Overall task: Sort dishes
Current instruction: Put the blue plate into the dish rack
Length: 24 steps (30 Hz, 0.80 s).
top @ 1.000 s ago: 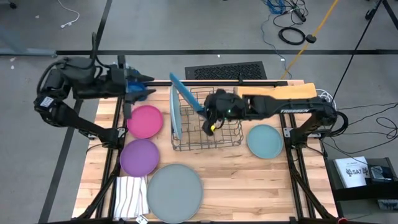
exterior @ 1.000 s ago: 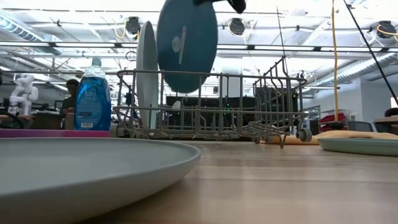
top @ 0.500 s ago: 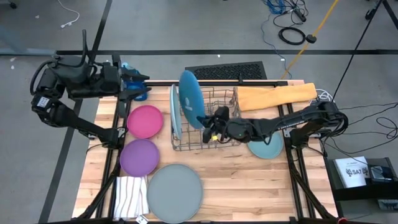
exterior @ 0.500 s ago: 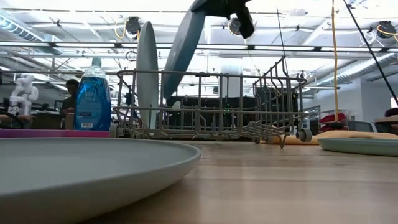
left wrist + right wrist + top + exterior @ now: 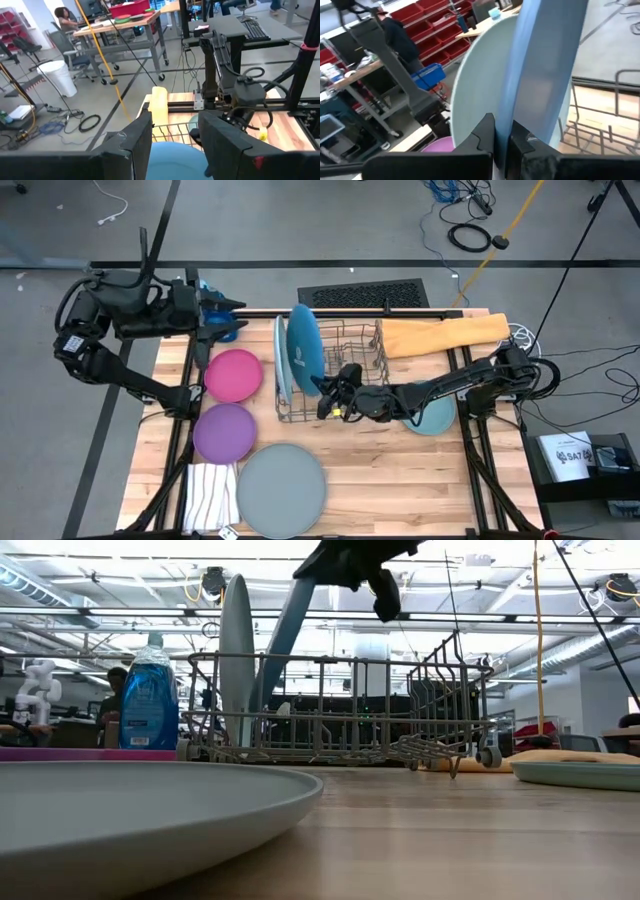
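Observation:
My right gripper (image 5: pixel 323 387) is shut on the dark blue plate (image 5: pixel 305 348) over the wire dish rack (image 5: pixel 365 375). The plate stands tilted, its lower rim down inside the rack, next to the light blue plate (image 5: pixel 280 360), which stands upright on its rim in the rack. Flat on the table lie the magenta (image 5: pixel 233 374), purple (image 5: pixel 224 432), grey (image 5: pixel 281 490) and pale teal (image 5: pixel 432 412) plates. My left gripper (image 5: pixel 226 315) is open at the far left corner, over a blue soap bottle (image 5: pixel 149 695). My right gripper pinches the dark blue plate's rim (image 5: pixel 506 117) between its two fingers (image 5: pixel 485 132), on the plate's upper, near side. The fingers come from the table's right and slant down. The plate (image 5: pixel 285 640) leans tilted below the gripper (image 5: pixel 350 562), its lower part inside the rack (image 5: pixel 400 700).
A striped white cloth (image 5: pixel 211 495) lies at the near left beside the grey plate. A yellow cloth (image 5: pixel 445 335) lies at the far right. My right arm reaches over the pale teal plate. Bare wood lies at the near right.
My right gripper has gone down and toward the table's near edge with the dark blue plate. The plate has turned from facing the low camera to nearly edge-on, tipped over, and sunk into the rack beside the light blue plate.

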Motion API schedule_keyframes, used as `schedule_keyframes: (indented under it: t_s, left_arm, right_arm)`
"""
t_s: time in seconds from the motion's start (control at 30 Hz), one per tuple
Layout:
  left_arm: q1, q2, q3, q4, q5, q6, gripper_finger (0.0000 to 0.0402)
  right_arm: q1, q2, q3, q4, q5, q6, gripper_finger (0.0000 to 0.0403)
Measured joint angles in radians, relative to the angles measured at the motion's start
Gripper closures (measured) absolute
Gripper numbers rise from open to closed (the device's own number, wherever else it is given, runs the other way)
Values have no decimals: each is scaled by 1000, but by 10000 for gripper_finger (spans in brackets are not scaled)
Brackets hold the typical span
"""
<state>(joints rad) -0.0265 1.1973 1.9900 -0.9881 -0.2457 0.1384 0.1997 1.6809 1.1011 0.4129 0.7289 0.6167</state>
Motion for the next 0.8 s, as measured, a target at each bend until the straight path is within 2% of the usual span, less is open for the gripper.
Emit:
schedule_keyframes:
  t_s: [0.37, 0.8]
  left_arm:
    - [0, 0, 0, 3, -19, 0, 240]
    - [0, 0, 0, 10, -21, 0, 240]
  right_arm:
    - [42, 20, 1, -2, 127, 11, 398]
    - [45, 95, 1, -23, 135, 53, 398]
